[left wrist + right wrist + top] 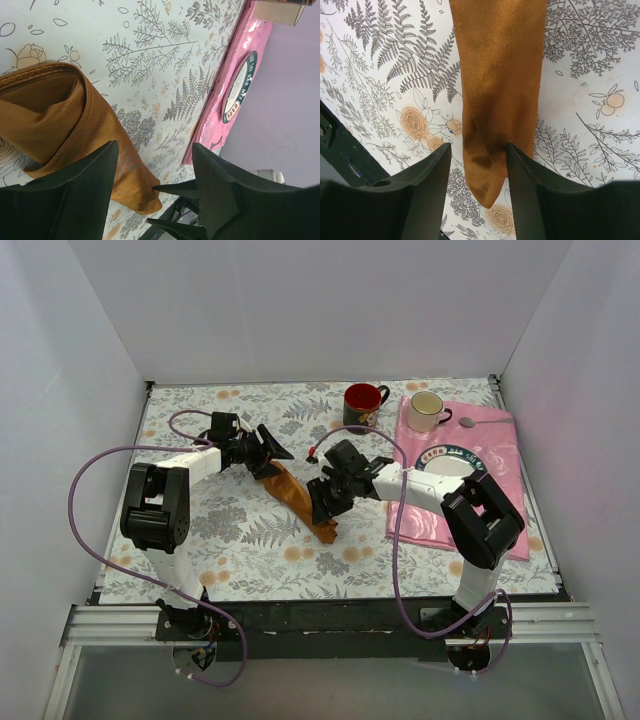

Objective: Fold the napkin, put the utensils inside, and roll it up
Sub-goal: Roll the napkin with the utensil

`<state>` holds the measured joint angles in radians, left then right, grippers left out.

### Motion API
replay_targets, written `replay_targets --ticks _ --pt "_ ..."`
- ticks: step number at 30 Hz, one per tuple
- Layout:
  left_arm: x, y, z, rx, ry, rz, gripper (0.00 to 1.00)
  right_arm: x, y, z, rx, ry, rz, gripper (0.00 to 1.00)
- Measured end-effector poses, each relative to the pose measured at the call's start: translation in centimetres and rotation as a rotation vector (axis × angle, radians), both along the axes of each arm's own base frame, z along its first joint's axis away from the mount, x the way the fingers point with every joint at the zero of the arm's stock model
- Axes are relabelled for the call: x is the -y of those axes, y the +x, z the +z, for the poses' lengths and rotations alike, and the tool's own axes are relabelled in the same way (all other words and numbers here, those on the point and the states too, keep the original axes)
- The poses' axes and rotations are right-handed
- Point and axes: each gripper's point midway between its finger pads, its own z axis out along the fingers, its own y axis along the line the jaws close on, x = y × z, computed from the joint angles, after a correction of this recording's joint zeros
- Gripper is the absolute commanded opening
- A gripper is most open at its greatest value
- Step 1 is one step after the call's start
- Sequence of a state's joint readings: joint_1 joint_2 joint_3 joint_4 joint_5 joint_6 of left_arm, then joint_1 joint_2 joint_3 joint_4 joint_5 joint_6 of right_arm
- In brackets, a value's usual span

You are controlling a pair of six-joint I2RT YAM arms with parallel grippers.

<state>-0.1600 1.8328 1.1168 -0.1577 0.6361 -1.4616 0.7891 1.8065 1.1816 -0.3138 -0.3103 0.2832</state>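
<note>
The right tool (pixel 479 155) is spread, and its two black fingers (pixel 427 192) straddle the pointed near end of the napkin (pixel 295 495). Bare worktop (pixel 250 540) shows between the cloth and one finger, while the other finger overlaps the cloth's edge. From above, the right arm rises from its base at the near right, bends at a raised elbow and stretches its white forearm leftward to the middle of the worktop, wrist tipped down. The left tool (pixel 155 147) is also spread and closes on nothing; it sits just beside the far end of the napkin, where the open spiral of the roll shows. The left arm stands up from its near-left base and its forearm runs away and to the right, wrist angled towards the centre. The napkin lies as a slim rust-orange roll, slanting between the two tools on the fern-printed worktop. To the right lies a pink cloth (pixel 495 445) with a plate (pixel 450 462) on it; the plate's green rim carries lettering too small to read. At the far side stand a red mug (pixel 362 405) and a cream mug (pixel 427 412).
</note>
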Motion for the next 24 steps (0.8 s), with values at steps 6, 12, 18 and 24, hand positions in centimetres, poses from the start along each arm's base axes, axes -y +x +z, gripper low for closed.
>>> replay_targets --ticks 6,12,18,24 --pt "0.0 -0.1 -0.1 -0.008 0.001 0.0 0.6 -0.7 -0.9 -0.1 0.023 -0.024 0.02 0.49" --pt "-0.1 -0.2 0.0 -0.014 0.002 0.001 0.59 -0.5 -0.6 0.0 0.042 -0.052 0.011 0.52" --pt "-0.2 0.0 0.1 -0.012 0.001 0.006 0.6 -0.3 -0.5 0.2 0.045 -0.069 0.005 0.56" --pt "-0.7 0.9 0.8 0.008 -0.002 0.02 0.6 -1.8 0.8 2.7 0.09 -0.02 0.018 0.53"
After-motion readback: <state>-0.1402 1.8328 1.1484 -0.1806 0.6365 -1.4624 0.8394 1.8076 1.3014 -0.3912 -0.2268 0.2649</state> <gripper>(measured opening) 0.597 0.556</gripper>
